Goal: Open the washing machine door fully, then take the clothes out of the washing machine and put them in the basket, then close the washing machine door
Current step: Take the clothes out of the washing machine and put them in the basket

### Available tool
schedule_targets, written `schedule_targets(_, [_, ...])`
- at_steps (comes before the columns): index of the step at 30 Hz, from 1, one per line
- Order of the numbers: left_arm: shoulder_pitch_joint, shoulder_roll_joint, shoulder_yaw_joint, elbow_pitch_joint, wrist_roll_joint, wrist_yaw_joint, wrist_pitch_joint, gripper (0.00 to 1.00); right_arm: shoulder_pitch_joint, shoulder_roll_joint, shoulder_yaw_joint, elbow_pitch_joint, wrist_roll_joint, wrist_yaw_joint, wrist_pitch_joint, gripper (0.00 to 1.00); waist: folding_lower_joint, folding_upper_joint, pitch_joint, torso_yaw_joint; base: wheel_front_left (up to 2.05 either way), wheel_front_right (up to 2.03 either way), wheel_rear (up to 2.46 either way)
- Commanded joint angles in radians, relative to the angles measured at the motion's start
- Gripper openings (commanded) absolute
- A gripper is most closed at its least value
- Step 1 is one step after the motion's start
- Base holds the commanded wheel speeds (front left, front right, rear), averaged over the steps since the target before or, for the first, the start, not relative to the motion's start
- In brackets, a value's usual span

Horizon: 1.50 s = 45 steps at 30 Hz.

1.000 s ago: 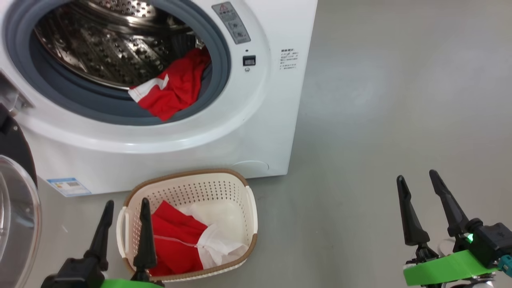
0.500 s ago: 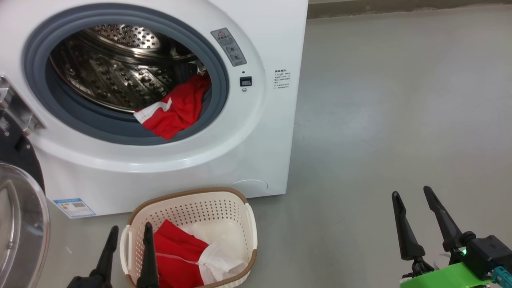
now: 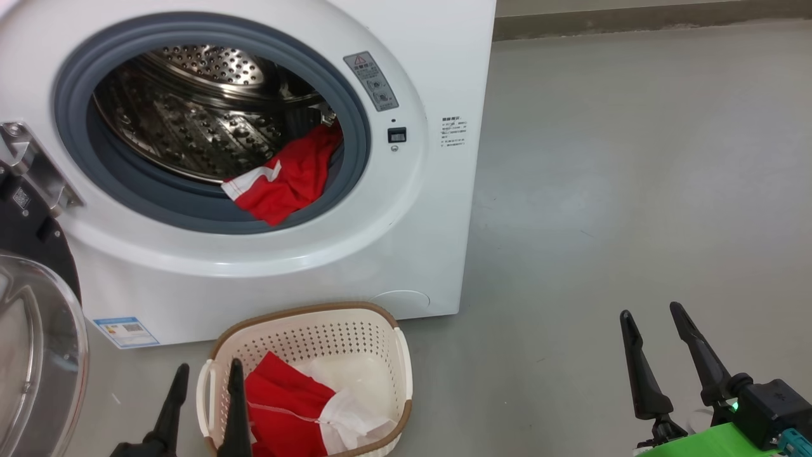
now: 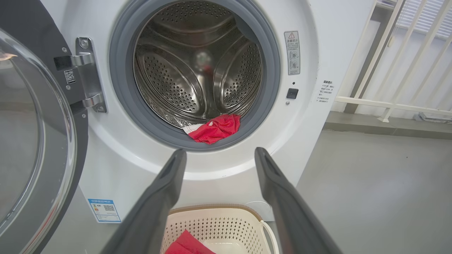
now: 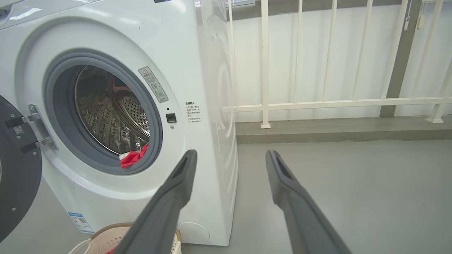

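Spread apart and empty: left gripper [image 3: 209, 365], right gripper [image 3: 651, 309]. Could snag cloth [image 3: 285, 184] on ring [image 3: 190, 218], or drop it beside basket [image 3: 304, 310] if grabbed loosely.

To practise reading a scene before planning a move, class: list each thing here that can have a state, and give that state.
Door: open wide, swung to the left.
Drum: holds one red garment at its front lip.
Basket: upright, holds red and white clothes.
Left gripper: open, empty.
Right gripper: open, empty.
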Motion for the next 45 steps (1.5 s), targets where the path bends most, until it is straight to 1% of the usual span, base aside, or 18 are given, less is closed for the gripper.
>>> schedule_targets(1, [-0.002,0.008,0.03,-0.017,0.005,-0.003,-0.008,1.0,-0.007,-0.013,0.021,-0.028,0.008,0.006,-0.002,1.0,0.0,0.0,0.0,0.0,0.0,0.0,0.0])
schedule_targets(22, [-0.03,0.008,0.021,-0.012,0.012,-0.009,-0.008,1.0,-0.014,-0.013,0.024,-0.034,0.009,0.006,0.001,1.0,0.0,0.0,0.042,0.014,0.0,0.0,0.0])
schedule_targets(34, [-0.091,0.006,0.015,-0.045,0.009,-0.012,-0.008,1.0,-0.053,-0.013,0.044,-0.049,0.008,0.006,0.0,1.0,0.0,0.0,0.155,0.017,0.0,0.0,0.0])
schedule_targets(43, [-0.171,0.007,0.023,-0.048,0.005,-0.012,-0.008,1.0,-0.102,-0.013,0.059,-0.052,0.011,0.006,-0.004,1.0,0.0,0.0,0.248,0.004,0.0,0.0,0.0])
schedule_targets(45, [-0.194,0.006,0.024,-0.042,-0.008,-0.019,-0.008,1.0,-0.111,-0.013,0.062,-0.052,0.011,0.006,-0.005,1.0,0.0,0.0,0.265,0.0,0.0,0.0,0.0])
